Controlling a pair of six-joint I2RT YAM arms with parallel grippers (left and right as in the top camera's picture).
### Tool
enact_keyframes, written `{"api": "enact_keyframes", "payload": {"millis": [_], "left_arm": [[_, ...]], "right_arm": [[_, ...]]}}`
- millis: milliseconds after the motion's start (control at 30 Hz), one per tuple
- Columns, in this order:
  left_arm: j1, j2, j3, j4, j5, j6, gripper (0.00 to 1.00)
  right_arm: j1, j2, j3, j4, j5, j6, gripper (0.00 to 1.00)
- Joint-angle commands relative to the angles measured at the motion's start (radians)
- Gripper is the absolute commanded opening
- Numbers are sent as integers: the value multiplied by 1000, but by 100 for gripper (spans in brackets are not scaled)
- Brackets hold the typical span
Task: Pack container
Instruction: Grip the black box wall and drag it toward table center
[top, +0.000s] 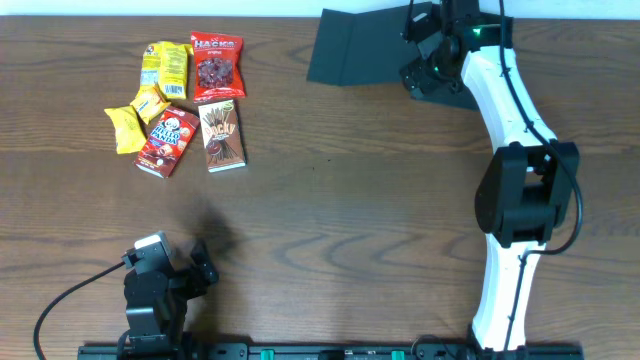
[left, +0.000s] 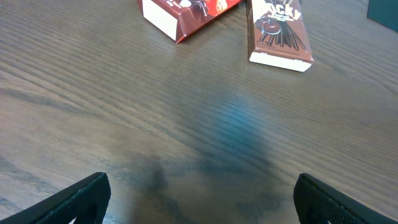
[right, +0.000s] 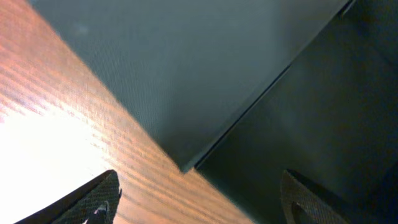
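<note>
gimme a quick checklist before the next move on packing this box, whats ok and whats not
1. Flap lid open: ok, lying flat beside the container.
2. Container interior free: cannot tell, the right arm covers most of it.
3. Right end effector open and empty: ok, above the flap's edge.
4. Left end effector open and empty: ok.
5. Snacks packed: not ok, the Pocky box and the other packets lie on the table.
6. Path from left end effector to Pocky box: ok, bare wood between.
</note>
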Motion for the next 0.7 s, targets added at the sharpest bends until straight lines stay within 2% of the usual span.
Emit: {"api": "enact_keyframes", "payload": {"millis": [0,200,300,367,500,533,667], "left_arm": [[-5,-6,-9,-21,0,7,95],[-5,-6,-9,-21,0,7,95],[-5,-6,-9,-21,0,7,95],[-5,-6,-9,-21,0,7,95],[-5,-6,-9,-21,0,7,95],[-5,-6,-9,-21,0,7,95],[-5,-6,-9,-21,0,7,95]], "right_arm": [[3,25,10,-25,29,-110,80],[-8,46,8,-63,34,-167,79],[-20,59,4,-60,35,-167,74],[-29,68,3,-60,36,-167,68],[-36,69,3,-64,35,-166,43],[-36,69,3,-67,35,-166,40],[-33,69,3,-87,24,-162,38]]}}
